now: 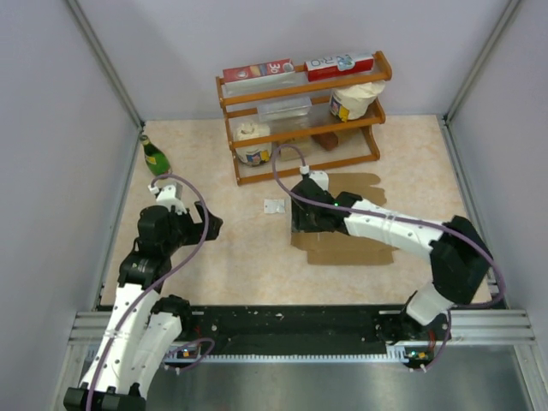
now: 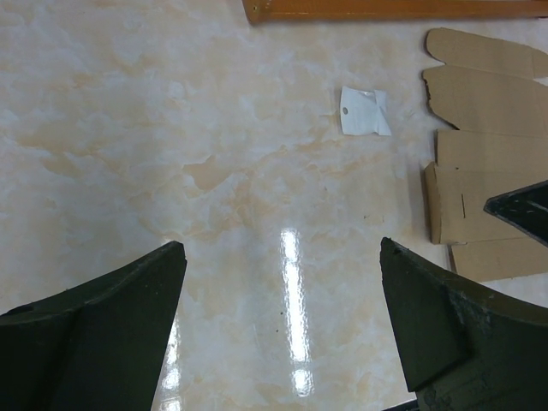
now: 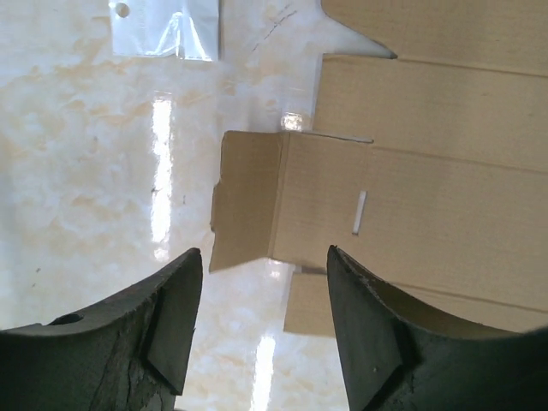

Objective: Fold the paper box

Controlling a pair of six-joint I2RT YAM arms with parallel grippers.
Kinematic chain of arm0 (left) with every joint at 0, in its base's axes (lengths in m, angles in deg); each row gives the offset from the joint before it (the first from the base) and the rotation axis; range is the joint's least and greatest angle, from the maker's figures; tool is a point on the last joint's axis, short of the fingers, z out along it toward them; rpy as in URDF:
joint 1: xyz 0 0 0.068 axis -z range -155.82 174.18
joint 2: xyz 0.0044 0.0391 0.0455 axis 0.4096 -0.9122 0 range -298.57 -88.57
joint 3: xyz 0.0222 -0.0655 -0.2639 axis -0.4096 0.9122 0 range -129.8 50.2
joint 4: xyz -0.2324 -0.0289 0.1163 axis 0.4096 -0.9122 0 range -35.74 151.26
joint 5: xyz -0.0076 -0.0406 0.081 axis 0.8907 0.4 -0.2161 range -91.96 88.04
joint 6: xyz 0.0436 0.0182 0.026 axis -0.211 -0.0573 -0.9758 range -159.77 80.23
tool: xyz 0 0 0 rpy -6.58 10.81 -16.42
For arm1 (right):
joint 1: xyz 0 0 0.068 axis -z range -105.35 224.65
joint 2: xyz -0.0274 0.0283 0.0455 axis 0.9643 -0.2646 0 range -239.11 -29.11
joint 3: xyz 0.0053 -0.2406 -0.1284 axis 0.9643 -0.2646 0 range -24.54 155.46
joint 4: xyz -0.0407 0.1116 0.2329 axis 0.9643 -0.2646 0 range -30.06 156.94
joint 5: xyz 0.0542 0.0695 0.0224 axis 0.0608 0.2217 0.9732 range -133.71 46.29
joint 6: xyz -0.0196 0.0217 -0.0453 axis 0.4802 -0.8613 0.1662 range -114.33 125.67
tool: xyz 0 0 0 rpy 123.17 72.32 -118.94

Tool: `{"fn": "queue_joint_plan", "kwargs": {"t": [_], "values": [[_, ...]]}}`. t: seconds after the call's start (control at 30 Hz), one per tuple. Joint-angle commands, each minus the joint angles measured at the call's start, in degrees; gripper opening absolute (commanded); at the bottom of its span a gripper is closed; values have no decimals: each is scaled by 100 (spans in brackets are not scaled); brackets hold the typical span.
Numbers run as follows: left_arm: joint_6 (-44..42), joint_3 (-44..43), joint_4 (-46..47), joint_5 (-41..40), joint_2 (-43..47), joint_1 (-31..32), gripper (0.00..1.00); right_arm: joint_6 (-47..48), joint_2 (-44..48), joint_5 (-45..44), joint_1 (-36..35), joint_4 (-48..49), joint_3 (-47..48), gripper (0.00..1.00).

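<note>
While you are viewing the pale surface point(image 2: 171, 128), the paper box point(image 3: 411, 205) is lying flat on it as an unfolded brown sheet, near the wooden rack point(image 1: 300, 120). Your right end effector point(image 3: 263, 257) is hovering released over the sheet's left flap, grasping nothing; your left end effector point(image 2: 281, 248) is standing wide open, apart from the sheet.

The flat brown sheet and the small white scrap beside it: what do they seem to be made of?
Sheet: plain brown cardboard, matte, with creases and a cut slot. Scrap: probably thin glossy plastic, a bag with a punched hole; possibly coated paper.
</note>
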Motion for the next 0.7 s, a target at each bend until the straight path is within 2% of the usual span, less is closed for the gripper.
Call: {"fn": "queue_joint_plan", "kwargs": {"t": [0.0,0.13,0.3,0.47,0.67], "values": [[185,-109,451,462,-100,11,99,112,1324,204,307,326,-438,61],[195,-373,505,700,-399,134,99,-266,2396,388,983,424,-1273,61],[325,-365,855,402,-707,731,99,-688,3470,565,1696,231,-2267,61],[730,-162,1708,-46,-1207,1618,99,-1417,4077,328,1767,20,-2979,61],[564,-610,2078,-582,-2445,2769,98,-1814,4481,107,1916,-121,-3384,61]]}}
